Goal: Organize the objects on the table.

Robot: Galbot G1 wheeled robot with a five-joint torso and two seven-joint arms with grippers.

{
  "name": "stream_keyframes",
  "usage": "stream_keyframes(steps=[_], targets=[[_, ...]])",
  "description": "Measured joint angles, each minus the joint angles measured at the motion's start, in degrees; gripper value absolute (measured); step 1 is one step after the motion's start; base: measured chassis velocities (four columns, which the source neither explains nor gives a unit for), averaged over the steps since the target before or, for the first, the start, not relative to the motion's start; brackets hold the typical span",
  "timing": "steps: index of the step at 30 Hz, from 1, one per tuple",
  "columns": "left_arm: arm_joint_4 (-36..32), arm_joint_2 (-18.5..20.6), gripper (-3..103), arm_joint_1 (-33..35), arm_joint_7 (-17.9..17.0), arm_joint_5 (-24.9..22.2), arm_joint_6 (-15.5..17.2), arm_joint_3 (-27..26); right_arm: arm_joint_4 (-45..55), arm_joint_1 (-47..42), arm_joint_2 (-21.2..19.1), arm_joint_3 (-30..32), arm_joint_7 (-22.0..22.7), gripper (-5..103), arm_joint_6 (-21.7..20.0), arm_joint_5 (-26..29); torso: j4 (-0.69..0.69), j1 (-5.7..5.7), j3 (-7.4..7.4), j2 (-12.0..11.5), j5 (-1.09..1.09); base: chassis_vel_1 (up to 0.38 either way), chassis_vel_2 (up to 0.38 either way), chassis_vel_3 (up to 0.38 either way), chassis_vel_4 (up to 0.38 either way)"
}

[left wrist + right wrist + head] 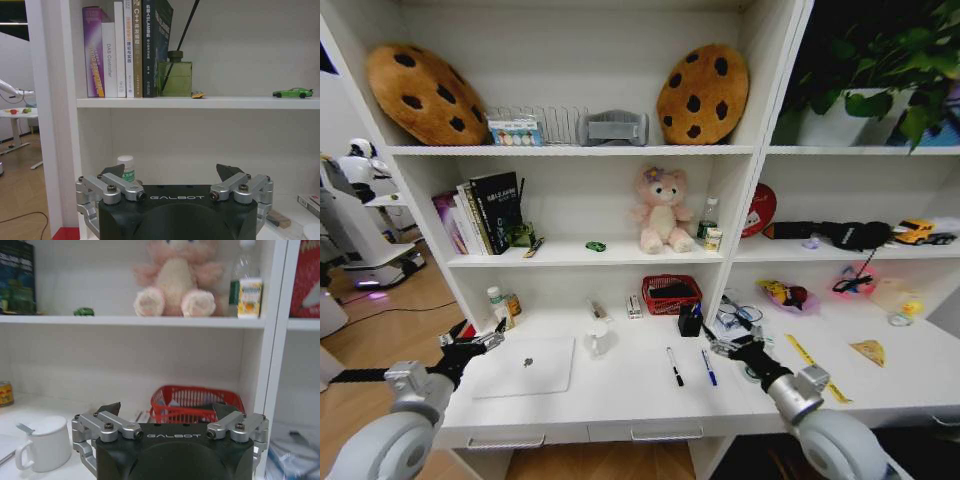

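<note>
On the white table (620, 395) lie a thin silver laptop (525, 366), a white mug (597, 340), two pens (674, 366), a yellow ruler (815, 366) and a yellow wedge (868, 350). Small bottles (499, 303) stand at the back left. A tiny green toy car (595, 246) sits on the shelf above. My left gripper (485, 341) hovers open over the laptop's left edge, holding nothing. My right gripper (725, 345) hangs open beside the pens. The right wrist view shows the mug (45, 442) and the car (83, 311); the left wrist view shows a bottle (127, 167) and the car (293, 93).
A red basket (671, 294) and a black pen holder (690, 320) stand at the back of the table. Books (485, 212), a green glass bottle (175, 77) and a pink plush bear (662, 210) fill the shelf above. Cookie cushions lie on the top shelf.
</note>
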Motion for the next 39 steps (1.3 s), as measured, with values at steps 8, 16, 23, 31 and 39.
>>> stream_keyframes(steps=[8,16,23,31,39], targets=[[0.0,0.0,100,0.0,0.0,0.0,0.0,0.0,-4.5,12.8,-3.3,-13.5,16.1,100,-11.6,13.4,-0.02,-0.01,0.0,0.0,0.03,0.003,0.006,-0.003,-0.002],[0.0,0.0,100,0.0,0.0,0.0,0.0,0.0,-12.9,24.9,-1.1,-25.8,19.8,100,-13.5,19.1,-0.01,-0.01,0.0,0.0,0.03,0.0,0.0,0.0,0.0],[0.0,0.0,100,0.0,0.0,0.0,0.0,0.0,-20.1,34.0,0.9,-33.9,21.3,100,-13.6,20.3,-0.01,-0.01,0.0,0.0,0.02,0.0,0.0,0.0,0.0],[0.0,0.0,100,0.0,0.0,0.0,0.0,0.0,-24.1,37.3,2.8,-38.6,22.5,100,-13.8,22.0,-0.02,-0.01,0.0,0.0,0.02,0.0,0.0,0.0,0.0],[0.0,0.0,100,0.0,0.0,0.0,0.0,0.0,-25.8,37.7,4.1,-39.0,23.7,102,-13.7,23.5,-0.02,-0.02,0.0,0.0,0.03,0.0,0.0,0.0,0.0]])
